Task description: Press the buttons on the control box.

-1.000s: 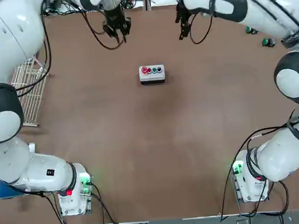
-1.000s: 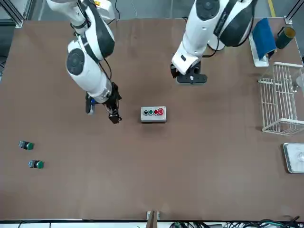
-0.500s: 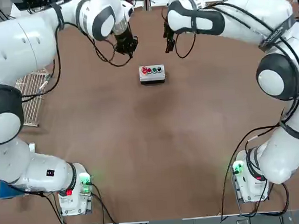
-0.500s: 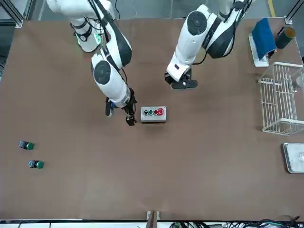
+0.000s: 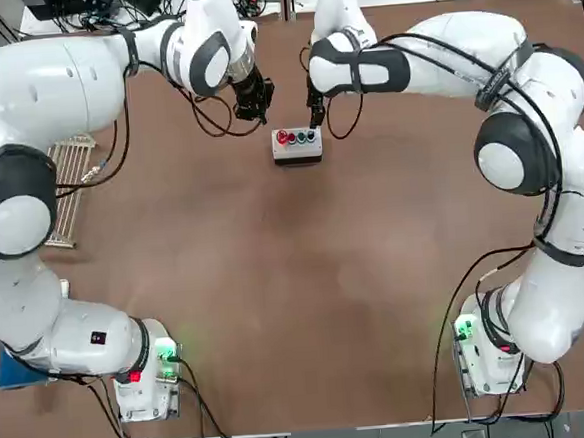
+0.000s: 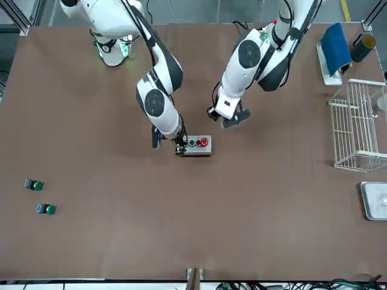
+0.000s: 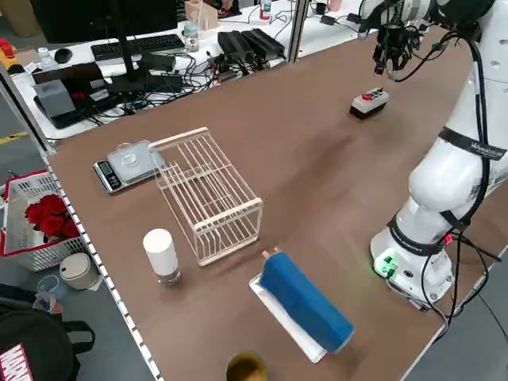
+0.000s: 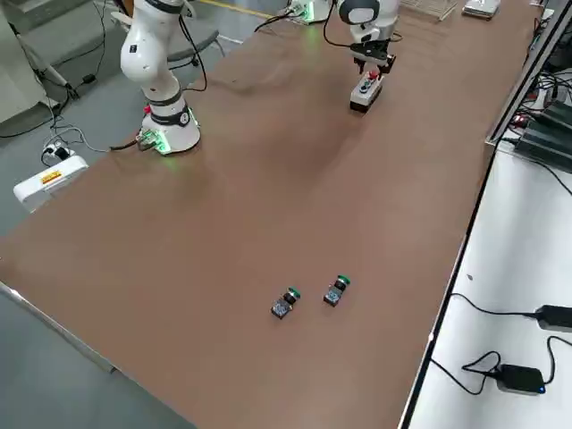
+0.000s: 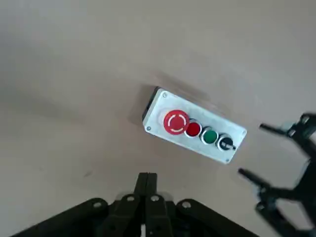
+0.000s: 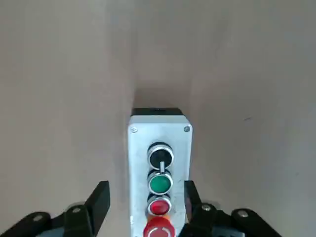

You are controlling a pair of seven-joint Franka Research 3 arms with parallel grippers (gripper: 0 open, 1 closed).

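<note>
In the top view, the control box (image 5: 297, 146) is seen on the brown table (image 5: 276, 280), with the right gripper (image 5: 316, 115) poised at the box's right edge and the left gripper (image 5: 263, 119) near its left side. In the front view, part of the box is covered by the right gripper, while the left gripper is seen on the other side, apart from it. In the left side view, the box is shown beyond a white wire rack (image 7: 208, 198) and a blue roll (image 7: 305, 298). In the right side view, two loose button parts (image 8: 308, 298) are pictured on the table, well apart from the box. In the left wrist view, the left gripper's fingers are pressed together with nothing held. In the right wrist view, the right gripper's fingers are parted widely, nothing gripped, with the box's row of buttons (image 10: 160, 183) framed between and beyond them.
</note>
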